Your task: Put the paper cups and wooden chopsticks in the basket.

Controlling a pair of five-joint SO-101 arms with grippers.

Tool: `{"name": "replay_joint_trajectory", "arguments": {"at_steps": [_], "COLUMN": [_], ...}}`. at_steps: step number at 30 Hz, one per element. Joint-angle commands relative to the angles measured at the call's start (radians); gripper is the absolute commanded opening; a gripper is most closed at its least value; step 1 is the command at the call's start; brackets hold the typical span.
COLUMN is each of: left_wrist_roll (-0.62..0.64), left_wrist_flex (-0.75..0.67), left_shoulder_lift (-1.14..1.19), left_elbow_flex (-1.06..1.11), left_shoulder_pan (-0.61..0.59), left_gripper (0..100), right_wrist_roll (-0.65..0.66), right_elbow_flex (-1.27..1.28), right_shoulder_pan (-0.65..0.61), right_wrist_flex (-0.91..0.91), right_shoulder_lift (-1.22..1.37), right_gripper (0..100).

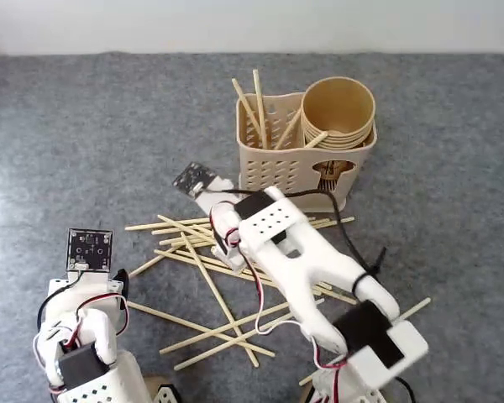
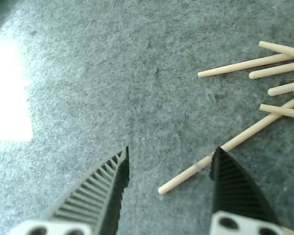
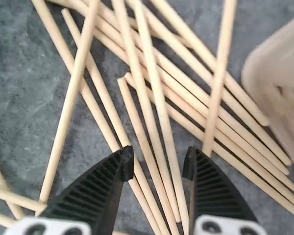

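Note:
A cream slotted basket (image 1: 298,164) stands at the back of the grey carpet, holding a stack of paper cups (image 1: 339,109) and a few upright wooden chopsticks (image 1: 257,105). Many more chopsticks (image 1: 203,252) lie scattered in front of it. My right arm (image 1: 296,256) stretches over this pile. My right gripper (image 3: 158,157) hangs open just above the pile, and two or three parallel chopsticks (image 3: 149,105) run between its fingertips. My left gripper (image 2: 171,151) is open low over the carpet at the front left, with the end of one chopstick (image 2: 196,167) lying between its fingers.
The basket's corner (image 3: 279,73) stands close beside the right gripper. Bare carpet (image 1: 84,143) stretches left of the basket and the pile. A bright patch of light (image 2: 7,93) lies on the carpet near the left gripper.

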Motion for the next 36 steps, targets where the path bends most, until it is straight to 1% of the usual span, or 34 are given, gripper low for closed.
{"name": "replay_joint_trajectory", "arguments": {"at_steps": [1,10,12,14,15,16,18,24,28,33,36], "left_wrist_roll": [0.008,0.008,0.008,0.008,0.008,0.008,0.008,0.008,0.008,0.008,0.008], "left_wrist_flex": [-0.021,-0.021,-0.021,-0.021,-0.021,-0.021,-0.021,-0.021,-0.021,-0.021,-0.021], "left_shoulder_lift": [-0.014,-0.014,-0.014,-0.014,-0.014,-0.014,-0.014,-0.014,-0.014,-0.014,-0.014], "left_elbow_flex": [-0.004,-0.004,-0.004,-0.004,-0.004,-0.004,-0.004,-0.004,-0.004,-0.004,-0.004], "left_shoulder_pan": [0.0,0.0,0.0,0.0,0.0,0.0,0.0,0.0,0.0,0.0,0.0], "left_gripper": [25,25,25,25,25,25,25,25,25,25,25], "right_wrist_roll": [0.012,0.012,0.012,0.008,0.005,0.003,0.003,0.011,0.015,0.157,0.161], "right_elbow_flex": [-0.009,-0.009,-0.009,-0.009,-0.009,-0.006,-0.003,0.012,0.012,0.012,0.012], "right_shoulder_pan": [-0.013,-0.028,-0.028,-0.03,-0.03,-0.027,-0.025,-0.012,0.03,0.079,0.082], "right_wrist_flex": [-0.044,-0.09,-0.09,-0.09,-0.09,-0.084,-0.079,-0.019,0.021,0.021,0.024], "right_shoulder_lift": [0.025,0.16,0.174,0.162,0.151,0.139,0.107,-0.067,-0.236,-0.463,-0.584], "right_gripper": [17.6,16.6,11.1,1.3,0.2,2.3,0.4,0.8,0.8,0.8,0.8]}}
